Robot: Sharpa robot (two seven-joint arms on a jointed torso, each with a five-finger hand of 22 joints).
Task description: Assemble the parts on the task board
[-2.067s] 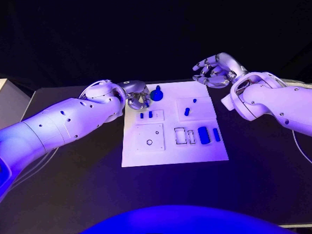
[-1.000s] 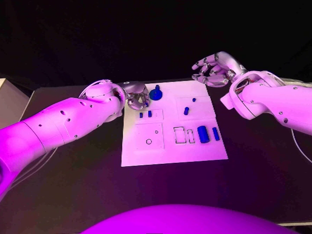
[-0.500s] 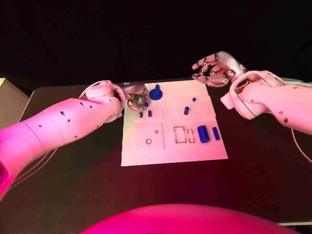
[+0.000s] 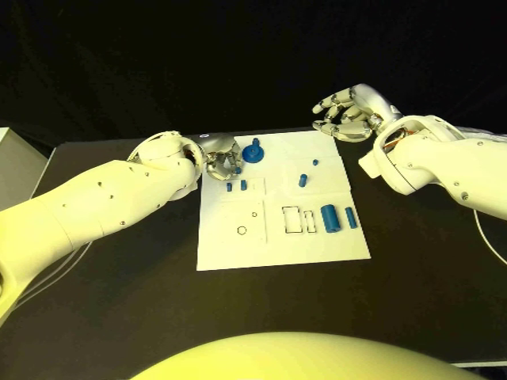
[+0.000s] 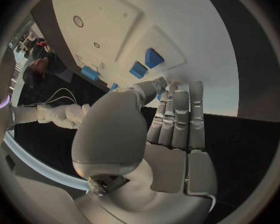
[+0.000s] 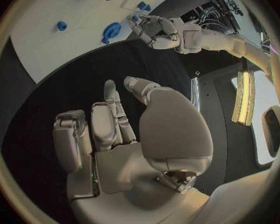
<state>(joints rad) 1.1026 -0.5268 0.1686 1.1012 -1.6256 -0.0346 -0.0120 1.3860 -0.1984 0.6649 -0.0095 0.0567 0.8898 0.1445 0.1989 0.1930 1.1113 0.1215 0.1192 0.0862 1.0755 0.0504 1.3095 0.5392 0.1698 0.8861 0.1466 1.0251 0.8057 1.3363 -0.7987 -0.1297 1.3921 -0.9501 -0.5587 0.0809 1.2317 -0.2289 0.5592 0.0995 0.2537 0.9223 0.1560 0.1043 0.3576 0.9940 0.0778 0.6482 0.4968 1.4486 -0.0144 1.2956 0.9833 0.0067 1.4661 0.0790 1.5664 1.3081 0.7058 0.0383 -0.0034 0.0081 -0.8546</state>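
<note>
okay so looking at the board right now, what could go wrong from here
1. The left hand sits at the task board's far left corner, its fingers curled close beside the round blue part; a small slip could knock that part over.
2. The two small blue parts lie just below that hand and could be swept aside.
3. The right hand hovers off the board's far right corner, holding nothing, so it cannot steady the board.

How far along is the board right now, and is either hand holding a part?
Little looks finished. Several blue parts lie loose on the task board: the large cylinder, a slim piece beside it and two small pieces. The left hand sits at the board's far left corner beside the round blue part; whether it grips anything is unclear. The right hand hovers open beyond the board. Most assembly remains.
</note>
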